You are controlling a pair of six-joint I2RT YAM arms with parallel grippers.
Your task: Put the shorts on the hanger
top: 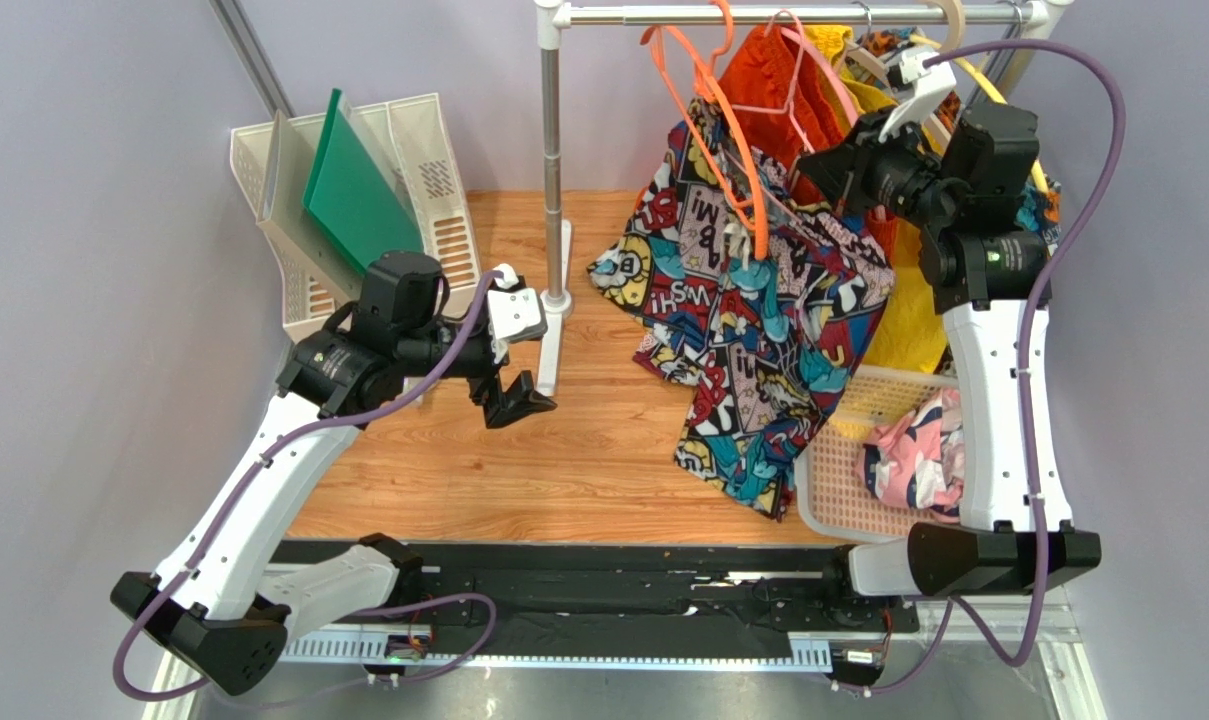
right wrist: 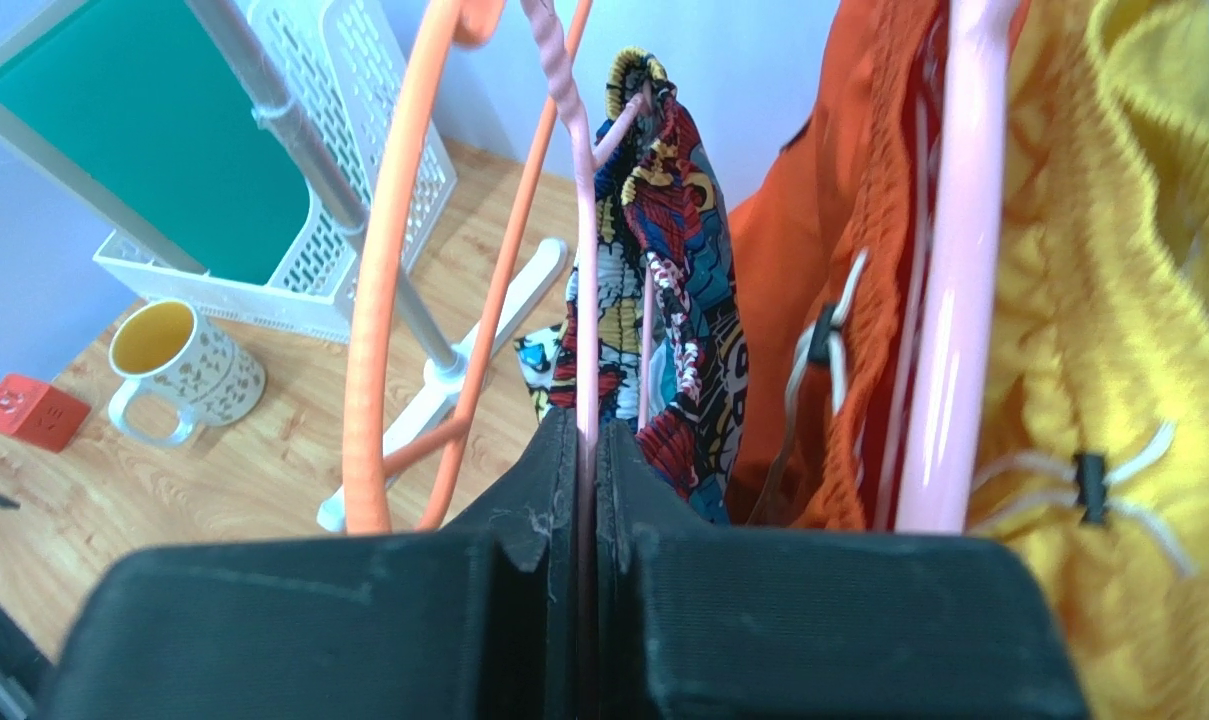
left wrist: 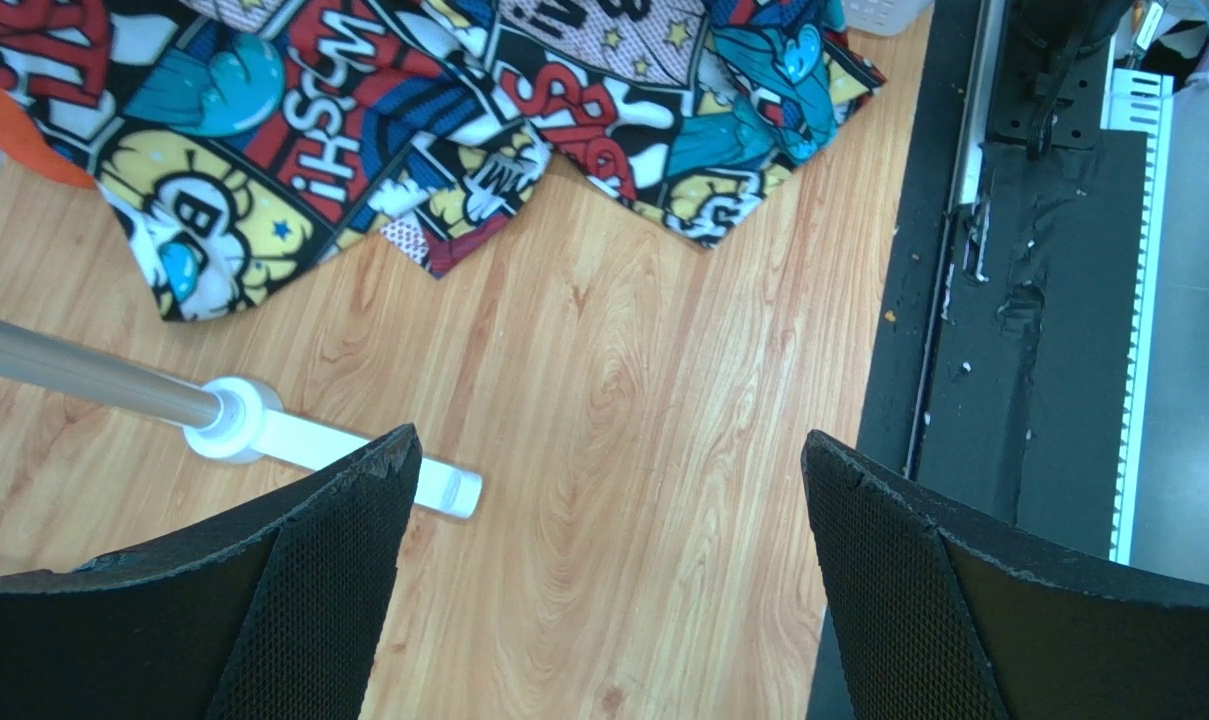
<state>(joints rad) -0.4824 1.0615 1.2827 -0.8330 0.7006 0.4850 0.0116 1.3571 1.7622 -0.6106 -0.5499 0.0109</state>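
1. Currently, the right gripper (right wrist: 588, 450) is clamping tight on the hanger (right wrist: 577, 225), a thin pink wire.
2. The shorts (top: 745, 330) are draping from it, their lower half lying on the table (left wrist: 610, 375).
3. The left gripper (left wrist: 610, 450) is hovering wide apart, holding nothing.
4. Judgement: lifting slowly and level should stop the cloth sliding off.
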